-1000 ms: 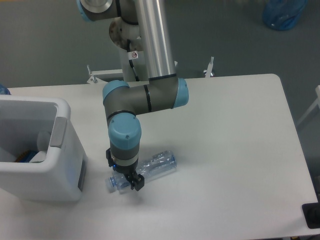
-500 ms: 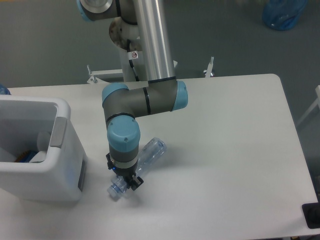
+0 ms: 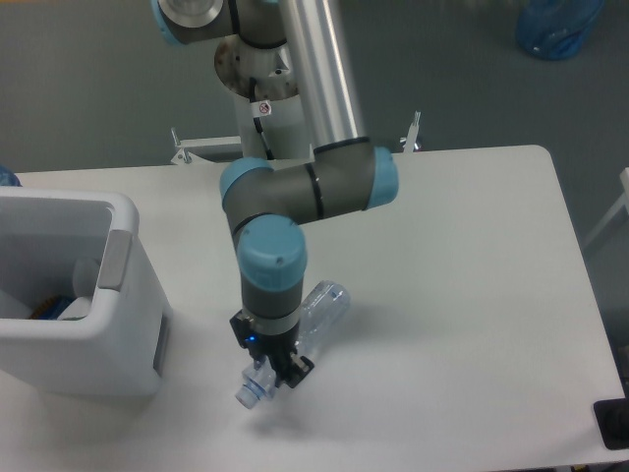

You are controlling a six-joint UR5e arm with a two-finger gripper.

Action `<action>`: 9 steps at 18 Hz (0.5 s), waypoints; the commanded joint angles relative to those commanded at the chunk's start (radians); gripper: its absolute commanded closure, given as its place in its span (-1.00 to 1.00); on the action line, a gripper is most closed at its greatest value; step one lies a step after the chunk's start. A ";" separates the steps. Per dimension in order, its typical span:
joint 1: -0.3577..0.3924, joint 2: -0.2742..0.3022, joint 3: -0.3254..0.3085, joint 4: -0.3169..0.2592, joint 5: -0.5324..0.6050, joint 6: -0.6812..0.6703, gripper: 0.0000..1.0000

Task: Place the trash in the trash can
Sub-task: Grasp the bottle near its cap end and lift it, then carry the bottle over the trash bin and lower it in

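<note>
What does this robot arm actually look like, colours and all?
The arm has a shiny silver tube, dark grey jointed segments and light blue round caps. A small red-and-white sticker sits near the base. The gripper is small and black, with a blue light glowing on it.

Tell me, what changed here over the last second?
The tool, shut on the bottle, has lifted it off the table: the bottle went from lying flat to tilted, cap end down. Arm and bottle then shifted right, away from the trash can, which stayed put.
</note>
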 joint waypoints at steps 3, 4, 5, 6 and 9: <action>0.043 0.041 0.022 0.000 -0.189 -0.084 0.12; 0.058 0.057 0.026 0.000 -0.233 -0.109 0.12; 0.067 0.071 0.035 0.000 -0.276 -0.130 0.12; 0.072 0.081 0.051 0.000 -0.319 -0.153 0.12; 0.095 0.097 0.123 0.000 -0.459 -0.279 0.12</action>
